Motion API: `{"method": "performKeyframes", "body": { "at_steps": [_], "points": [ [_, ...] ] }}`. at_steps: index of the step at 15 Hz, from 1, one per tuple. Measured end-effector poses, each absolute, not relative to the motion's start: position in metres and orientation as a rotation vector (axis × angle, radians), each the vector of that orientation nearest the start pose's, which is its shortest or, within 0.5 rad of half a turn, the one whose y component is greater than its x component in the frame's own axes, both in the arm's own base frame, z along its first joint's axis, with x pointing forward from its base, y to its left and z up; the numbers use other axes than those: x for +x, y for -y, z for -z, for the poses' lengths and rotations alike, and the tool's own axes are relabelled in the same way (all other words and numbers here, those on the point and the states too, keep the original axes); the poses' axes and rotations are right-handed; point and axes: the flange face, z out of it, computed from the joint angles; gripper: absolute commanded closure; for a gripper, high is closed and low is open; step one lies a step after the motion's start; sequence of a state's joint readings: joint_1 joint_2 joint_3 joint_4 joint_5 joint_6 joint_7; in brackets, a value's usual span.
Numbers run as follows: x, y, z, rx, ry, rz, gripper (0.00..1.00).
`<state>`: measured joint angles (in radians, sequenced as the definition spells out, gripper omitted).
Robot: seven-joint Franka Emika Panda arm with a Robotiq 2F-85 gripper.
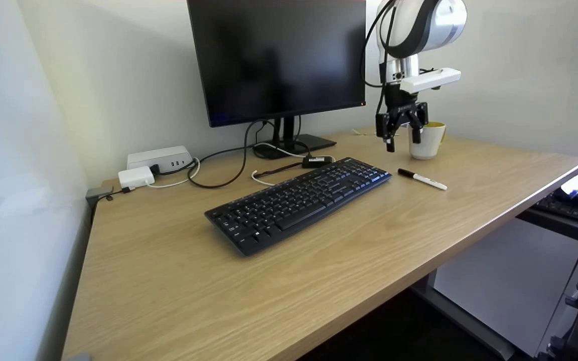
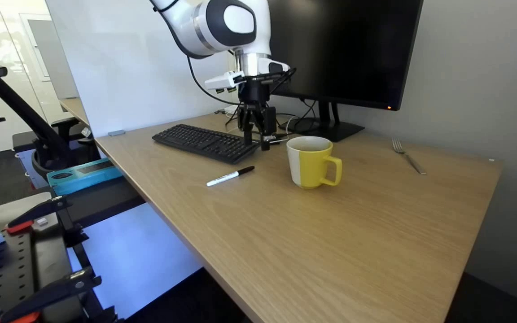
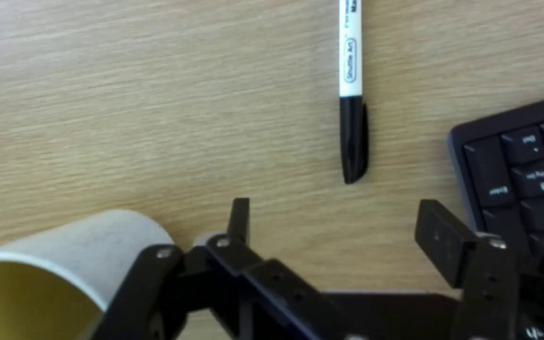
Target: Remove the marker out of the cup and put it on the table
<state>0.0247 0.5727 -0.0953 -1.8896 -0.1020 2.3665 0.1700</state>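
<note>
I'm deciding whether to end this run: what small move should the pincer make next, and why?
Probably a short lift straight up, since the job looks done: the capped marker lies on the desk outside the yellow-and-white mug, and the pincer hangs open above it, gripping nothing.

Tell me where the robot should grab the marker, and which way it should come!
On the marker, probably the middle of its white barrel, from straight above, closing across its thin width. It lies flat on the table, with wood showing along both sides; the keyboard sits nearer the cap. The gripper is open and points down.
</note>
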Motion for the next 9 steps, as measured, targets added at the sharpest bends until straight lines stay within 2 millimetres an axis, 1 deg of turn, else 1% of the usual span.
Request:
{"method": "performKeyframes", "body": {
  "at_steps": [2, 4, 6, 8, 9],
  "points": [
    [0.624, 0.046, -0.225, -3.244, -0.268, -0.081, 0.00],
    [0.619, 0.046, -0.256, -3.239, -0.278, -0.048, 0.00],
    [0.608, 0.046, -0.284, -3.234, -0.285, -0.053, 0.00],
    [0.592, 0.043, -0.310, -3.221, -0.291, -0.101, 0.00],
    [0.588, 0.042, -0.320, -3.219, -0.291, -0.097, 0.00]
  ]
}}
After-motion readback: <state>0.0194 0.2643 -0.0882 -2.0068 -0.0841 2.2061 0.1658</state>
